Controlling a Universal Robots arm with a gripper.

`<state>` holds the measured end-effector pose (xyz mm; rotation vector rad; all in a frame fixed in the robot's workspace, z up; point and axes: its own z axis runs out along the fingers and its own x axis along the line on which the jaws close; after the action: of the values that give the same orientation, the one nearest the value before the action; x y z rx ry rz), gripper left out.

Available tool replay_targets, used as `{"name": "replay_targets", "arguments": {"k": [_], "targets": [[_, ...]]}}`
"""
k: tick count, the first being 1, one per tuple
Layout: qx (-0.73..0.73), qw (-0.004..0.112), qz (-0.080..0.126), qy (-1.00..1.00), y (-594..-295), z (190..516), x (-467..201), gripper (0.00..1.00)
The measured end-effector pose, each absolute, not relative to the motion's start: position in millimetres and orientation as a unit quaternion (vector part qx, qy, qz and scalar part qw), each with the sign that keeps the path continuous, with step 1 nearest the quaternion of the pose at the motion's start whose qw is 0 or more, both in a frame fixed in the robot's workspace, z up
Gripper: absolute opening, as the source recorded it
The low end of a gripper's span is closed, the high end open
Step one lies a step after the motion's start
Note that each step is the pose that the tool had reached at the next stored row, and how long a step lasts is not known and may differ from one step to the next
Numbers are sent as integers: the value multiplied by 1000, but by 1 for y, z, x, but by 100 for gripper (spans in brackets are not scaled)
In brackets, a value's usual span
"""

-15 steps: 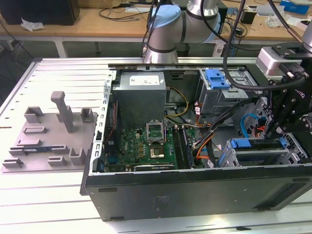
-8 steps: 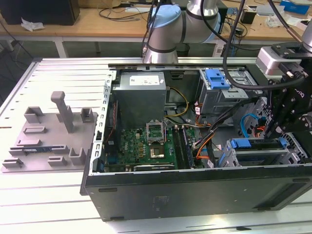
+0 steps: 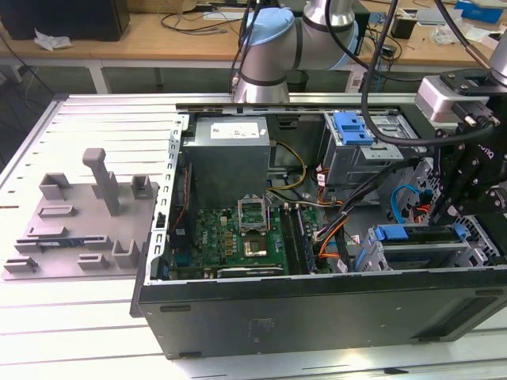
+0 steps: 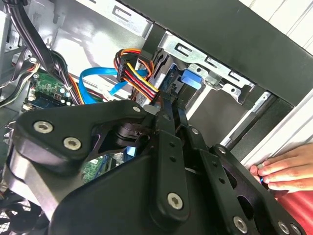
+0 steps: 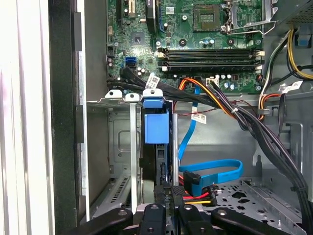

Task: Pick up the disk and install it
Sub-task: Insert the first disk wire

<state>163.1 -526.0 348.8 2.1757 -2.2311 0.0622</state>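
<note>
The disk stood on edge in the metal drive cage at the near right corner of the open computer case, its blue carrier showing on top. The claw was clenched on the disk's end, pushing it in. It looked almost seated. A person's hand was beyond the case's edge.

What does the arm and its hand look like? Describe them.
The arm is silver tubing with pale blue joint caps and black cables trailing alongside. The hand is matte black, built of flat linkage plates pinned with silver screw heads, seen close up in the second wrist view.
</note>
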Motion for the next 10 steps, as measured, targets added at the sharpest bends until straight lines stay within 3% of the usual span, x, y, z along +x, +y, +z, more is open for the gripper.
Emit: {"name": "replay_targets", "arguments": {"k": [10], "targets": [[698,12,20,-716,-527,347,163,16]]}}
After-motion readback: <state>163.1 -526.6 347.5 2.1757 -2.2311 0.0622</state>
